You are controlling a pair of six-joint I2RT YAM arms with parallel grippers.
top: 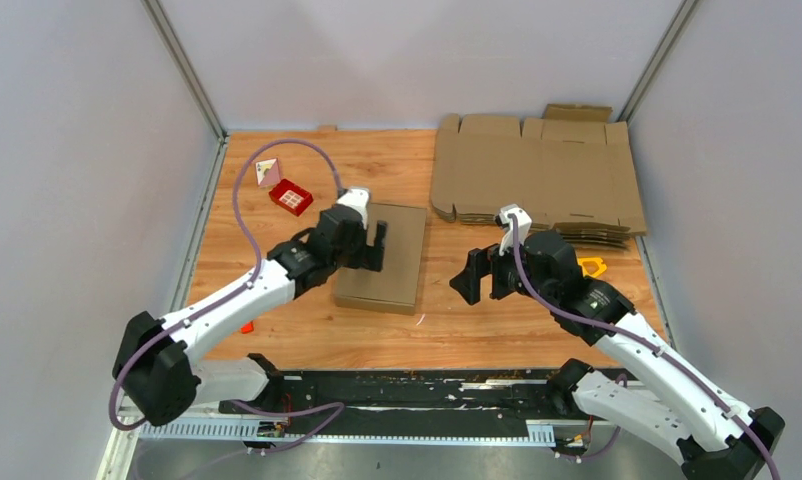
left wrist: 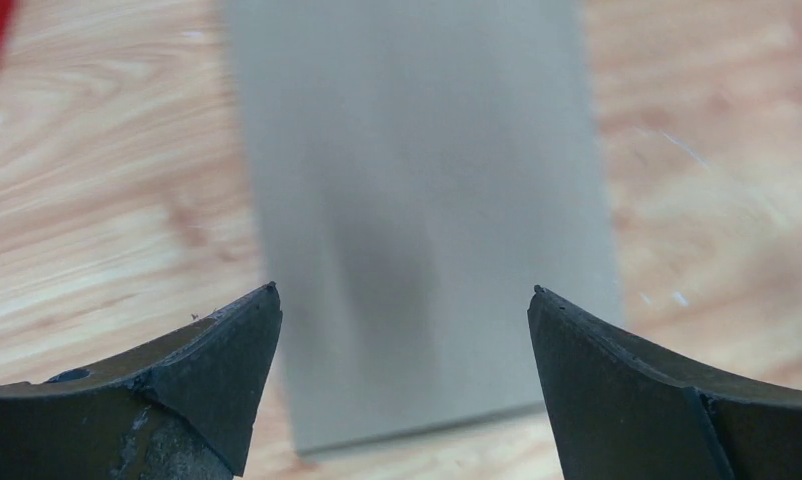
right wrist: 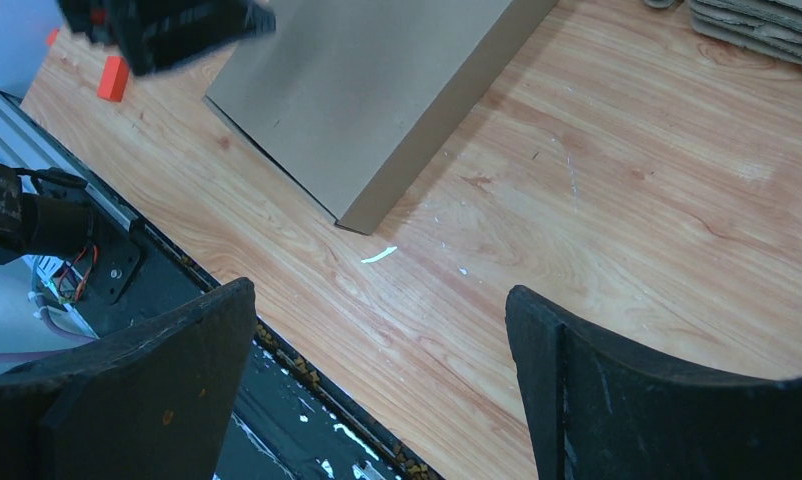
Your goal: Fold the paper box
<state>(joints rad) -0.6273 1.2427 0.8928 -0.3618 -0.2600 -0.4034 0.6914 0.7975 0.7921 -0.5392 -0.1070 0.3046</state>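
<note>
Woodgrain table carries everything. Largest on it is the pile of flat cardboard sheets at the far right corner, flaps spread, well apart from the work. Next is the paper box, lying flat near the table's middle. It looks like a closed shallow mailer with its lid down. I judge the folding finished or nearly so, though no view shows whether the front tabs are tucked.

The risks come from that doubt. If the tabs are loose, the lid may spring up as nothing bears on it. The box is light and the wood smooth, so a sideways nudge from the left arm could slide or turn it, and the right arm is not placed to brace it. An off-centre press could dent the lid.

The left gripper sits over the box's far left part, jaws wide apart and spanning most of the box's width as its wrist camera sees it. It holds nothing. The tips are clear of the lid, though that view is blurred. The right gripper hangs over bare wood just right of the box, jaws equally wide, empty and touching nothing.

Smallest are the small red box at far left and a white scrap near the box's near corner.
</note>
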